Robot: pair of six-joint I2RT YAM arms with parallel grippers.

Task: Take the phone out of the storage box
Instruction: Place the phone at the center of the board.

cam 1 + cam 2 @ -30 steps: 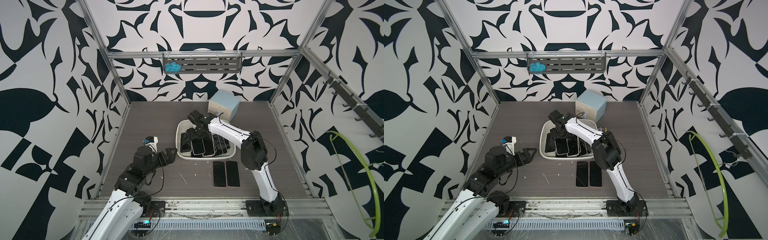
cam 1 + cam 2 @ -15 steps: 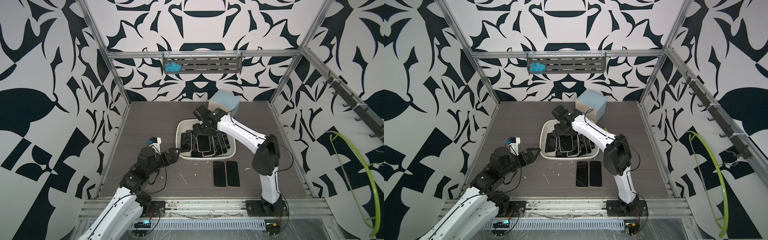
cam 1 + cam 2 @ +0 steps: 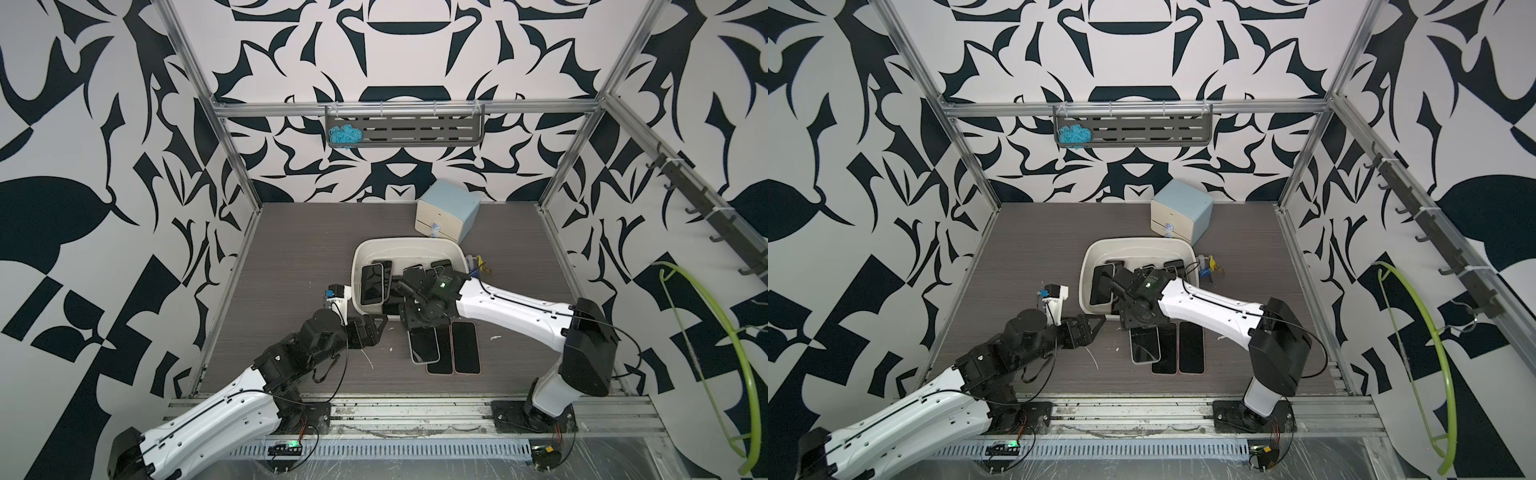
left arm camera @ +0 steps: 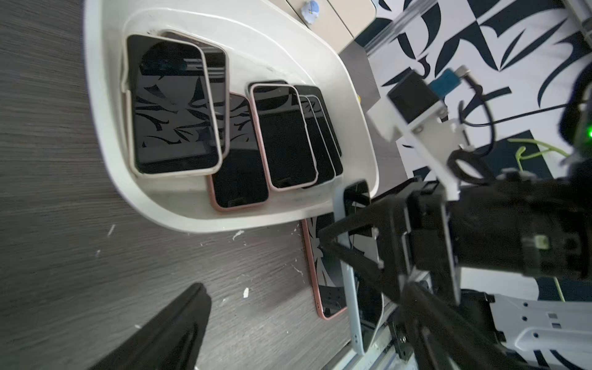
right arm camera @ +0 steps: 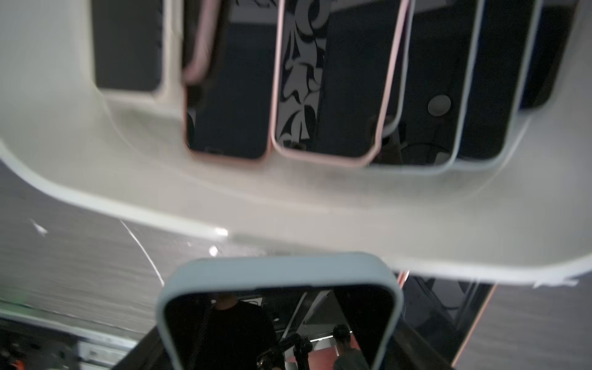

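Tabletop [image 3: 291,249] | right end effector [image 3: 419,327] low, pinching phone [image 3: 424,347] | left end effector [image 3: 379,330] gaping, empty

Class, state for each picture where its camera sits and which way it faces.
Top views: high in front, looking down toward the back wall; left arm and right arm show.
Left wrist: on the left arm, facing across the tub at the right claw gripping a blue-cased phone; both own fingers show.
Right wrist: on the right arm, looking along that phone at the tub's rim; little of its claw shows.
Shared: both wrist views show tub and phone.
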